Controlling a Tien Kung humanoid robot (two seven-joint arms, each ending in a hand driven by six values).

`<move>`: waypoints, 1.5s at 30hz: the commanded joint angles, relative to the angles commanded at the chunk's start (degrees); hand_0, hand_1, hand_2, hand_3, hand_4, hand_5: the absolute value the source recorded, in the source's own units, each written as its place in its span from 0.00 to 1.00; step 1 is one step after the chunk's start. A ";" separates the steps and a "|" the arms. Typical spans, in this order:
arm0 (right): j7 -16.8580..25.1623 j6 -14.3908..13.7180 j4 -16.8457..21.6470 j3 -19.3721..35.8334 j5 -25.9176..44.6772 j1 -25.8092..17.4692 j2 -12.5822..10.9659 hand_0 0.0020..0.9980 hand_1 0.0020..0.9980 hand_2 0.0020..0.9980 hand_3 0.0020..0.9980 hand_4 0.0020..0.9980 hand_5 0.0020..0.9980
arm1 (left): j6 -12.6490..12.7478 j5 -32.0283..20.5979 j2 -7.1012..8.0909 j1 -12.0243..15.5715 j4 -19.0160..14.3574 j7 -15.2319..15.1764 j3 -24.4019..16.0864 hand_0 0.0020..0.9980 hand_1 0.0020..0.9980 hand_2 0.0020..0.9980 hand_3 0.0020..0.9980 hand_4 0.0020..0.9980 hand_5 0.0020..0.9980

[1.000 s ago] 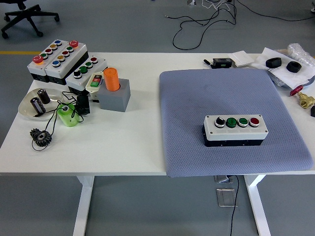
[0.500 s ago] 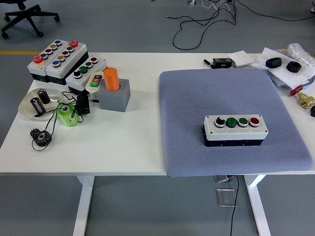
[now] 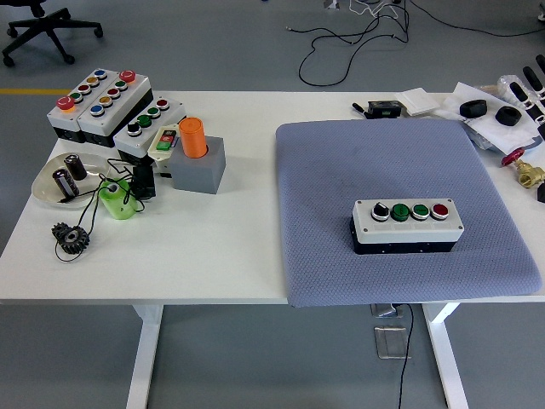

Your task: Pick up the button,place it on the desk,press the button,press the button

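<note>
Four-button control box (image 3: 408, 226) resting on the grey mat (image 3: 341, 170) over the white tabletop (image 3: 213, 247); only fingertips of the right hand (image 3: 534, 83), grip state indeterminable, are seen at the right edge, so the box is best grasped squarely by its sides

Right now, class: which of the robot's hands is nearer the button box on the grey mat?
Right. The right hand shows at the right edge, beyond the button box; the left hand is out of view.
</note>
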 joint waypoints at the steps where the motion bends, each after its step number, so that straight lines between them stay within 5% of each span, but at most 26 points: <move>1: 0.03 -0.04 0.07 0.08 0.13 -0.02 0.03 0.78 0.76 0.81 0.85 0.62 0.35 | 0.01 0.01 -0.01 -0.02 -0.01 -0.01 -0.12 0.67 0.69 0.68 0.64 0.44 1.00; 37: 4.94 -6.72 0.12 0.24 7.11 0.71 1.76 0.75 0.73 0.78 0.80 0.63 0.39 | 1.73 2.91 0.01 -0.81 -0.83 0.30 -4.15 0.67 0.69 0.67 0.62 0.40 1.00; 45: 11.42 -15.67 -0.80 0.02 12.54 0.71 1.93 0.72 0.71 0.74 0.76 0.62 0.39 | 1.70 2.31 0.04 -0.63 -0.85 0.30 -3.55 0.67 0.69 0.67 0.61 0.40 1.00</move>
